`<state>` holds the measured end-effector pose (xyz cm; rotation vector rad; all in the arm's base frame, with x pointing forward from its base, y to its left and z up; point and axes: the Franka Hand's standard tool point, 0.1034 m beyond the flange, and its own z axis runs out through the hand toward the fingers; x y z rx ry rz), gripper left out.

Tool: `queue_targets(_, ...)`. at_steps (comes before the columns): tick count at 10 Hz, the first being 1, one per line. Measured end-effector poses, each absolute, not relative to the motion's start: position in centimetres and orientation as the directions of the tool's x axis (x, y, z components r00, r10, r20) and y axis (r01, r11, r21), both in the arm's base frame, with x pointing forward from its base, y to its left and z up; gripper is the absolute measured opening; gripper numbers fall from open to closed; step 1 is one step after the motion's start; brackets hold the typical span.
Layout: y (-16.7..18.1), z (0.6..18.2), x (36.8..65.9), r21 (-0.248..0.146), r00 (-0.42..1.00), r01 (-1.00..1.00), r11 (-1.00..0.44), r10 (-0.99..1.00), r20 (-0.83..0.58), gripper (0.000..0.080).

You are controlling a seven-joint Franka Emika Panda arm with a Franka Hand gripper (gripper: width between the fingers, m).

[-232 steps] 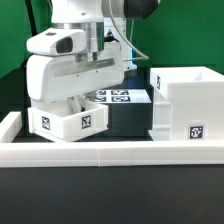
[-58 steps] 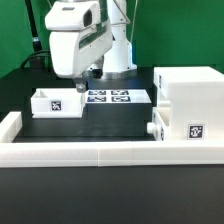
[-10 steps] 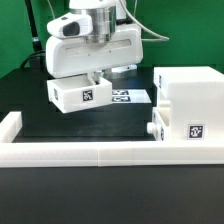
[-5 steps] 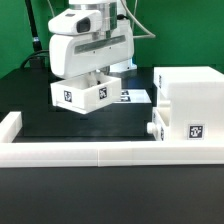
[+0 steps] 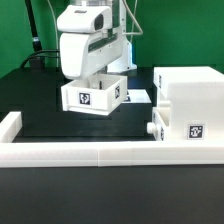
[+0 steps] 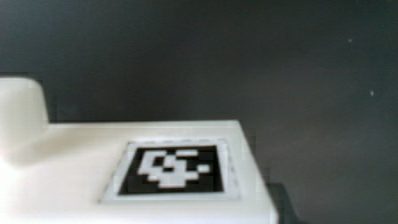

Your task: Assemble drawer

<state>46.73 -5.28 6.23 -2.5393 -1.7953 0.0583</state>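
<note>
My gripper (image 5: 96, 72) is shut on a small white drawer tray (image 5: 92, 96) and holds it lifted above the black table, its tag facing the camera. The fingertips are hidden behind the tray's wall. The tall white housing (image 5: 190, 100) stands at the exterior view's right, a tag on its front. A second tray sits low in the housing with its knob (image 5: 153, 130) sticking out toward the left. In the wrist view the held tray's white face (image 6: 71, 170) and its tag (image 6: 173, 168) fill the lower part, over dark table.
The marker board (image 5: 138, 97) lies flat on the table behind the held tray, partly hidden by it. A long low white wall (image 5: 90, 152) edges the table's front, with a side wall running back at the exterior view's left (image 5: 10, 125).
My gripper has carried the tray toward the exterior view's right, nearer the housing, and the tray has turned so its tag faces the camera more squarely.
</note>
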Motion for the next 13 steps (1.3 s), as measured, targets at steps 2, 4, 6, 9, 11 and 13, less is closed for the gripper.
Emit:
queue_targets(2, -5.5, 6.2, 46.7, -0.049, 0.202, 0.978, -0.202, 0.979, -0.013, 0.0044)
queue_targets(4, -5.3, 6.2, 47.4, -0.048, 0.076, 0.996, -0.077, 0.997, -0.016, 0.0044)
queue_targets(6, -4.6, 6.5, 49.3, -0.047, 0.048, 0.998, -0.048, 0.999, -0.016, 0.0044)
queue_targets(9, -3.7, 6.3, 51.1, -0.053, 0.017, 0.998, -0.018, 1.000, -0.017, 0.0044)
queue_targets(11, -3.7, 6.2, 51.1, -0.055, 0.019, 0.998, -0.020, 1.000, -0.017, 0.0044)
queue_targets(13, -3.7, 6.1, 51.0, -0.056, 0.019, 0.998, -0.020, 1.000, -0.017, 0.0044)
